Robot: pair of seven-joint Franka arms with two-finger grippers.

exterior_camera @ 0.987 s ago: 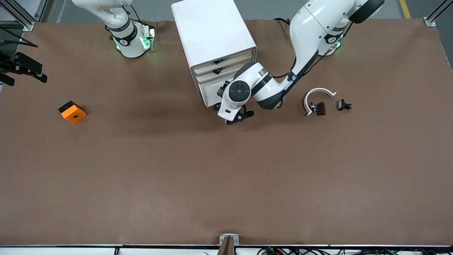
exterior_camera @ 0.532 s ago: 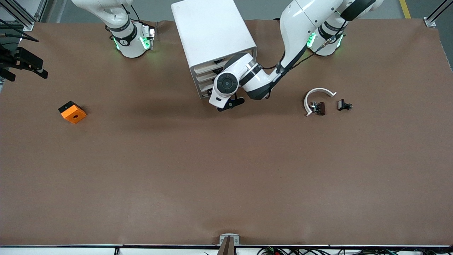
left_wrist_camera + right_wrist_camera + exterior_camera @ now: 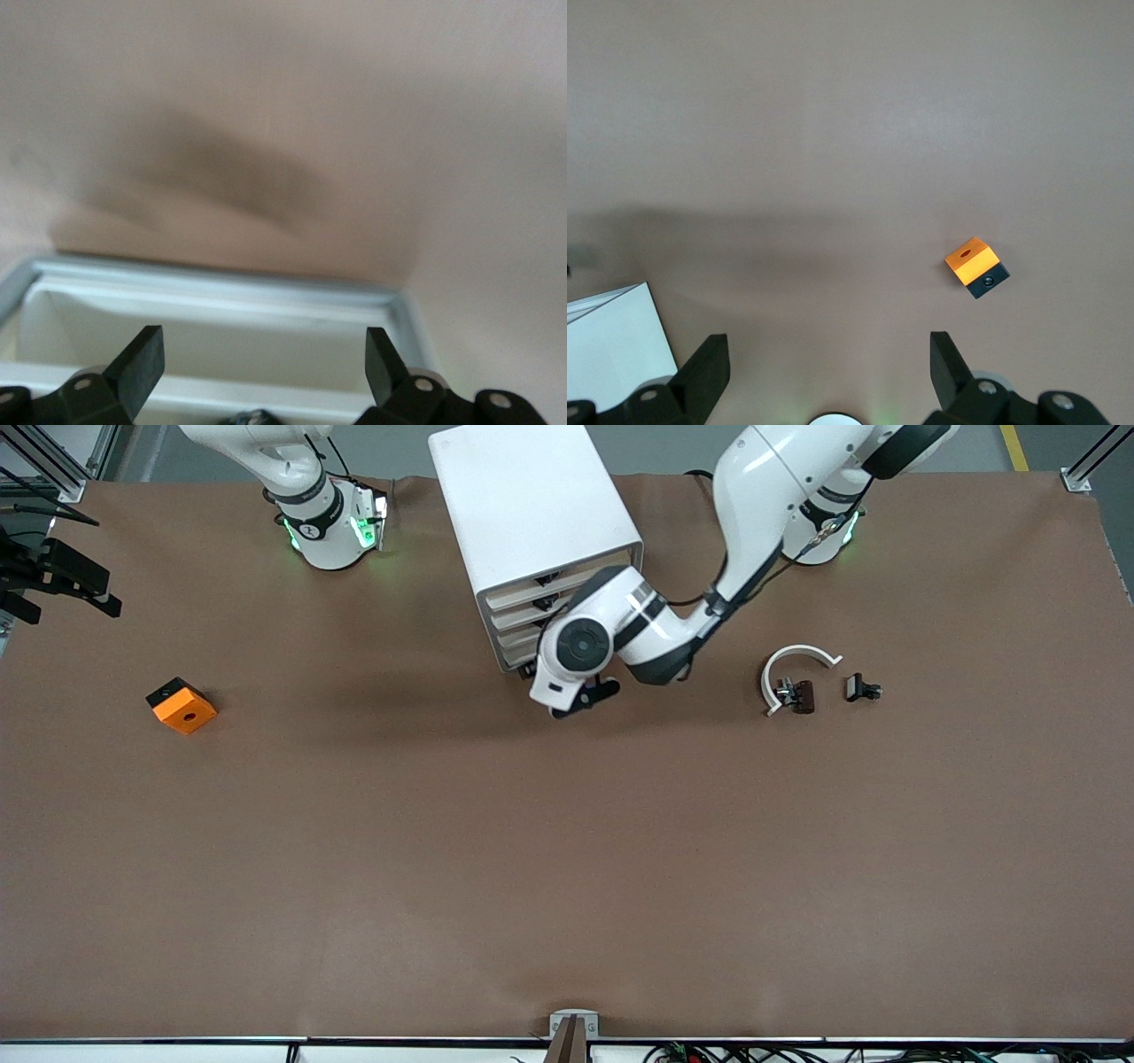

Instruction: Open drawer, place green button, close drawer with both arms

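While the left arm works at the cabinet (image 3: 532,505) front, its left gripper (image 3: 266,350) hangs at the lowest drawer (image 3: 221,288), jaws spread and holding nothing, probably to push the front home. The white tray rim shows between its fingers; I cannot tell how far out it stands. A small dark thing at the wrist view's edge may be the button or the handle; otherwise the button is not seen, so I judge it is inside. The right arm waits, with the right gripper (image 3: 828,354) spread over the table at its own end, above the cube (image 3: 182,705). A second ago the tray jutted from the cabinet. The left wrist then pressed in and has now eased back, and the fronts look near flush.
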